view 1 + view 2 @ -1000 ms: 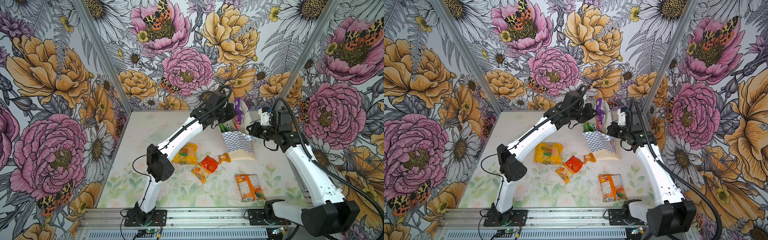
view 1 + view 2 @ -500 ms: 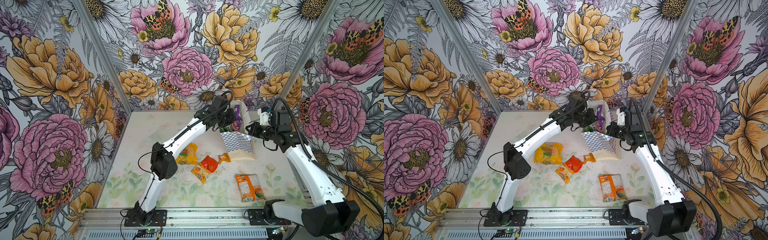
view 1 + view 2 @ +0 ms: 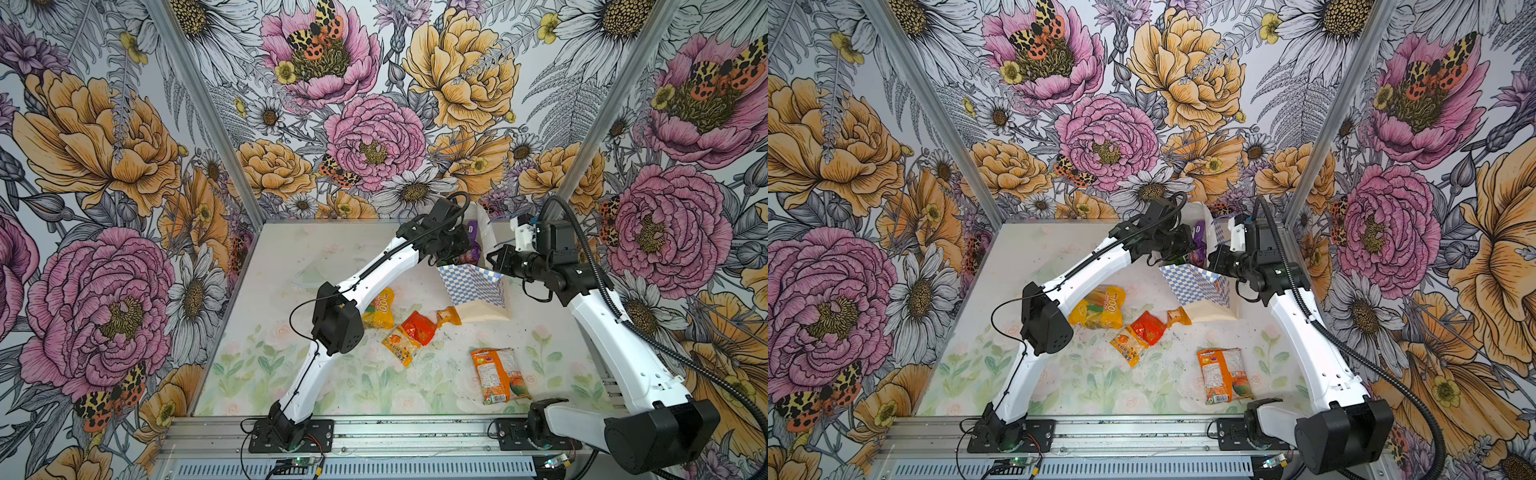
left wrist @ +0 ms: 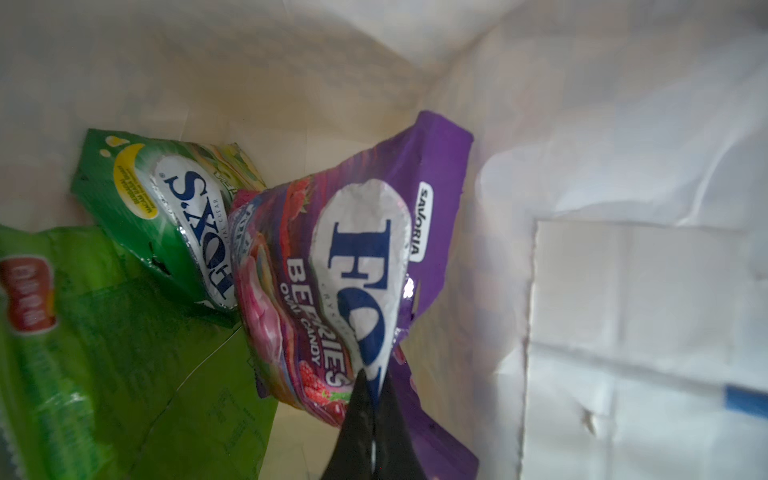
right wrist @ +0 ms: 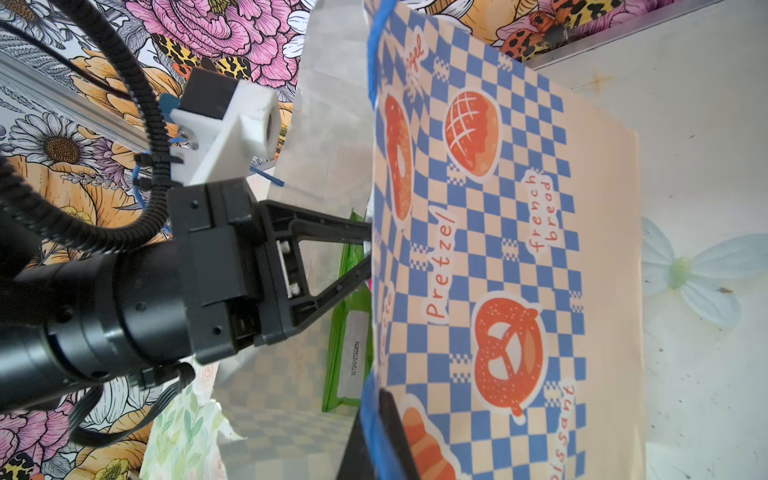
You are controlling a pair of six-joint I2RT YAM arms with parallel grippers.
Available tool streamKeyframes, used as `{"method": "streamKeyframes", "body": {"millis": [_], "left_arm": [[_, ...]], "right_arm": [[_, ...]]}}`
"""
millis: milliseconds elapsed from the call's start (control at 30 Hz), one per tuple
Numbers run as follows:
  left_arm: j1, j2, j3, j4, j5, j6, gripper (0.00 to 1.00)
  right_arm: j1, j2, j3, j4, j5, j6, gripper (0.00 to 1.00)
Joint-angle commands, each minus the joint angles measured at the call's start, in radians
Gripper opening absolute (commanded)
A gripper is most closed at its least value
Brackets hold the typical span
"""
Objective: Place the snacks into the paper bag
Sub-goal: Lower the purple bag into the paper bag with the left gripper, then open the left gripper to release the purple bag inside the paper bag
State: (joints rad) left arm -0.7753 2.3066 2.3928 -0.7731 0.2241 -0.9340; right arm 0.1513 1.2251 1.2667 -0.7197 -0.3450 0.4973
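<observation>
1. The purple FOX'S packet (image 4: 365, 257) is now down inside the paper bag (image 3: 473, 286). A second ago it hung above the mouth. The left gripper (image 4: 374, 386) has gone in with it, its fingers pinched tight on the packet's lower edge.
2. This snack looks as good as delivered. What is probably left is to part the fingers and lift the arm clear without dragging the packet back out.
3. Two snacks already lie in the bag. A green FOX'S packet (image 4: 174, 208) touches the purple one, and a larger green packet (image 4: 83, 332) with a red label lies beside it. They crowd one side, so the purple packet leans on them instead of lying flat.
4. The right gripper (image 5: 380, 419) is clamped narrow on the bag's blue-edged rim, where it was a second ago. It seems to be holding the mouth open and steadying the bag.
5. Five snacks wait on the table (image 3: 291, 374), in front of the bag:
   - a yellow packet (image 3: 1100, 307);
   - a red packet (image 3: 419, 328);
   - a small orange packet (image 3: 449, 316), close to the bag's cream base;
   - a yellow-orange packet (image 3: 401, 351), tucked under the red one's edge;
   - a large orange packet (image 3: 496, 376), well apart, nearer the right arm's base.
6. In both top views the left arm's elbow partly covers the yellow packet. A blue cord handle (image 3: 496, 219) arches by the mouth and might snag the gripper on its way out.
</observation>
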Motion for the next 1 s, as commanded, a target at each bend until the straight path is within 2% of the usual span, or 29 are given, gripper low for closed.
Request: {"method": "streamKeyframes", "body": {"millis": [0,467,833,967], "left_arm": [[0.005,0.005,0.057,-0.009,-0.024,0.022,0.00],[0.007,0.029,0.073,-0.046,-0.046,0.019,0.00],[0.022,-0.065,-0.020,-0.052,-0.121,0.040,0.21],[0.026,-0.101,-0.049,-0.052,-0.138,0.050,0.25]], "right_arm": [[0.013,0.003,0.034,0.053,-0.013,0.008,0.00],[0.031,0.003,0.040,0.052,0.003,0.004,0.00],[0.030,-0.007,0.043,0.046,0.027,-0.011,0.00],[0.031,-0.008,0.048,0.043,0.026,-0.011,0.00]]}}
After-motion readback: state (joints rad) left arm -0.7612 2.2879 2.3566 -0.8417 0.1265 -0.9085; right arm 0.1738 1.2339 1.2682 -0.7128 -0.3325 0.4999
